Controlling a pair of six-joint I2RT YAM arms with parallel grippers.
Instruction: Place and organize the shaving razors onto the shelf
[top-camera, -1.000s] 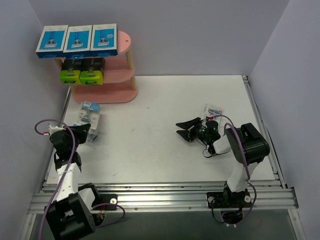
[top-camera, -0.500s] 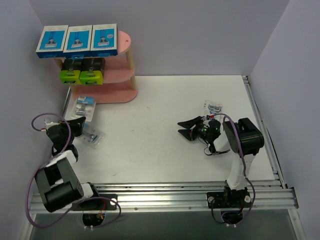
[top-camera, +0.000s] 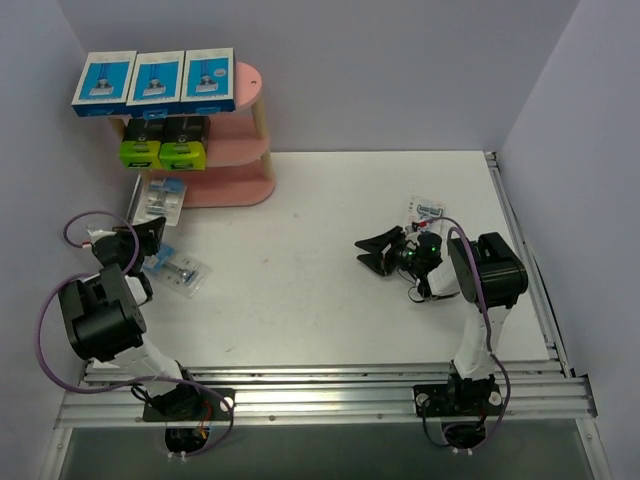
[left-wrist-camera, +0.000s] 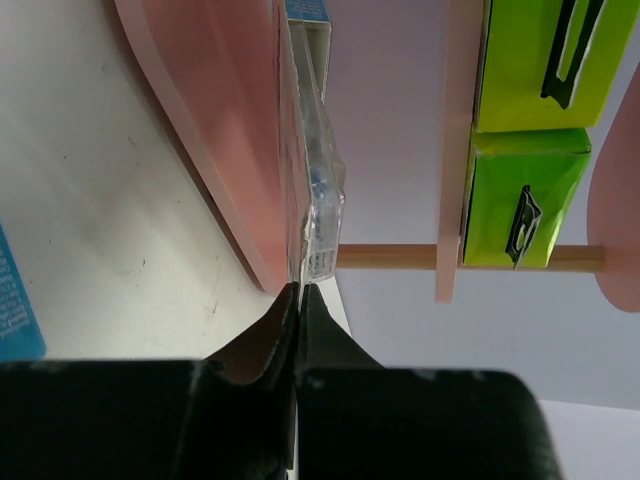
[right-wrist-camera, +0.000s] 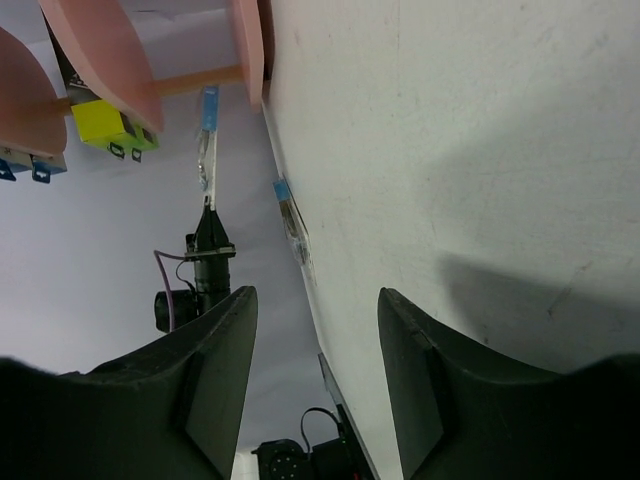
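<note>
Where the worktop (top-camera: 300, 230) lies nearest the left arm, a loose blister pack (top-camera: 178, 270) rests flat, its long axis running roughly left to right on a slight slant. Just beyond it the left claw (top-camera: 148, 228) is pinched narrow on the near end of a held blister pack (top-camera: 160, 197). That pack's long axis runs away from the arm, and its blue-carded end points at the shelf (top-camera: 245, 185). From the wrist it shows edge-on, in line with the fingers (left-wrist-camera: 285, 320). Its far end sits at the rim of the bottom board; whether it touches there I cannot tell.

On the right, the right claw (top-camera: 368, 255) hangs with jaws parted and nothing between them, pointing left. A third blister pack (top-camera: 428, 212) lies flat just behind it.

Farther back, the shelf's middle tier carries two black boxes with lime-green ends (top-camera: 162, 140), green ends facing forward. The top tier holds three blue-and-white boxes (top-camera: 155, 80) side by side.
</note>
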